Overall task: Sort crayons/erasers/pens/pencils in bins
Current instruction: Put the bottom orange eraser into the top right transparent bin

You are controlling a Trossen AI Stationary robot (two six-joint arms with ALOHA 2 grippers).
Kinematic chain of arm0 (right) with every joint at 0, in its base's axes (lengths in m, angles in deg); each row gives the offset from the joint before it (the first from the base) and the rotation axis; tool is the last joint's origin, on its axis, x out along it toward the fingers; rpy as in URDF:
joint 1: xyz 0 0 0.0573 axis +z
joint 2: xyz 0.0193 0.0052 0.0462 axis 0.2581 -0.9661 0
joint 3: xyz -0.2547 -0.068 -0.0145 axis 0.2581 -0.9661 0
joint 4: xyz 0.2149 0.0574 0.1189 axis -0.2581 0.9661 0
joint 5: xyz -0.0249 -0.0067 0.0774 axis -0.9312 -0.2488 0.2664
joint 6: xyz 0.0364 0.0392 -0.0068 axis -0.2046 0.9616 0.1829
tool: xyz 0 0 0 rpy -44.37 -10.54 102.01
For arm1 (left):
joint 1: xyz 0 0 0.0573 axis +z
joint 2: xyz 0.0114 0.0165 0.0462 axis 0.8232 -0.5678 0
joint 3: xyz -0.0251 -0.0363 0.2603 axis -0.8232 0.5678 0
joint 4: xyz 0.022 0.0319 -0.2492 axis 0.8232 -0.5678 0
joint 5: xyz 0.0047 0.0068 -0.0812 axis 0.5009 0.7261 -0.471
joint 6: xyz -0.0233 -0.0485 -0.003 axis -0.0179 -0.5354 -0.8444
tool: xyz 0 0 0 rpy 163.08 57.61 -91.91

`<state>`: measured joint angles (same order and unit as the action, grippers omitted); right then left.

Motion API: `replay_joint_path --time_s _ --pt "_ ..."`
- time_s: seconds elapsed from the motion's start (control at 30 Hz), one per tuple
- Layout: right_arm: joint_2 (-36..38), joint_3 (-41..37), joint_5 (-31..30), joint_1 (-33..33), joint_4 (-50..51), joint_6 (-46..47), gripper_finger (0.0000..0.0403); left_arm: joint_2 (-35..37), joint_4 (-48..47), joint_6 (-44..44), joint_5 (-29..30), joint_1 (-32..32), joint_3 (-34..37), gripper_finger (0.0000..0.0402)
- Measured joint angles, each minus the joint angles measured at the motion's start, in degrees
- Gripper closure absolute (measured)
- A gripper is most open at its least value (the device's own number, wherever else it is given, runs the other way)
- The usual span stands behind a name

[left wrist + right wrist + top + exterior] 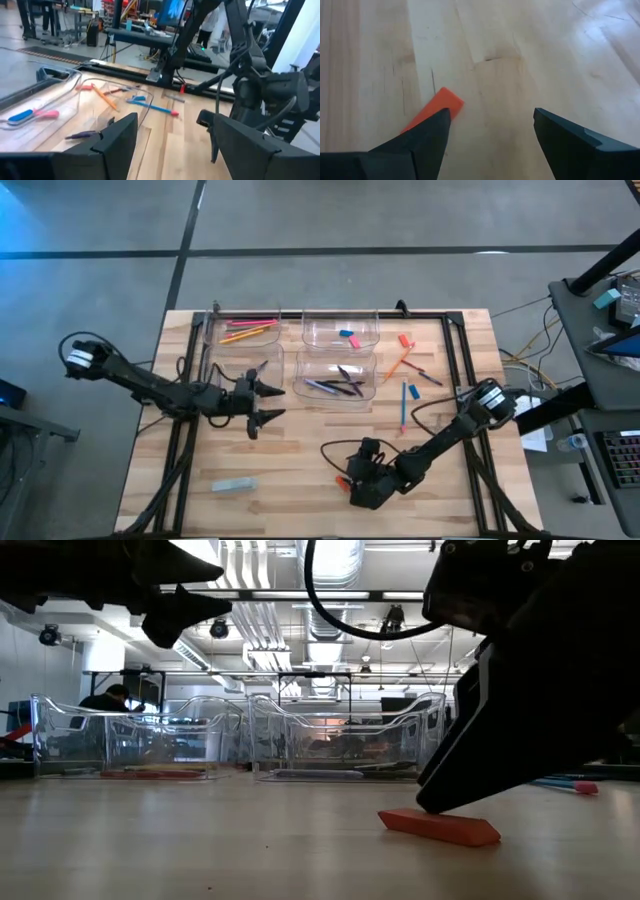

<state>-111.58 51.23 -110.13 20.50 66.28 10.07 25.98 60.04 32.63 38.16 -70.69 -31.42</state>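
An orange eraser (437, 107) lies flat on the table (300, 450), touching one spread finger of the right gripper (352, 482), which pinches nothing. The left gripper (268, 402), fingers spread and empty, hovers beside the pens' bin (337, 378), with loose pencils (403, 402) and a grey block (233, 485) lying apart.
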Motion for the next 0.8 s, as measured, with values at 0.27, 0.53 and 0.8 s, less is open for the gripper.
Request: replay_joint_path --time_s 0.27,0.53,0.8 --pt "-2.2 1.4 0.6 0.0 -2.0 0.2 0.0124 -0.6 0.2 -0.2 0.0 -0.2 -0.6 0.0156" --pt "-0.4 2.8 2.0 -0.1 -0.9 -0.3 0.0124 -0.3 0.2 -0.2 -0.1 -0.2 -0.6 0.0155" --pt "-0.8 2.9 2.2 0.1 -1.1 0.7 0.0124 -0.3 0.2 -0.2 -0.1 -0.2 -0.6 0.0155"
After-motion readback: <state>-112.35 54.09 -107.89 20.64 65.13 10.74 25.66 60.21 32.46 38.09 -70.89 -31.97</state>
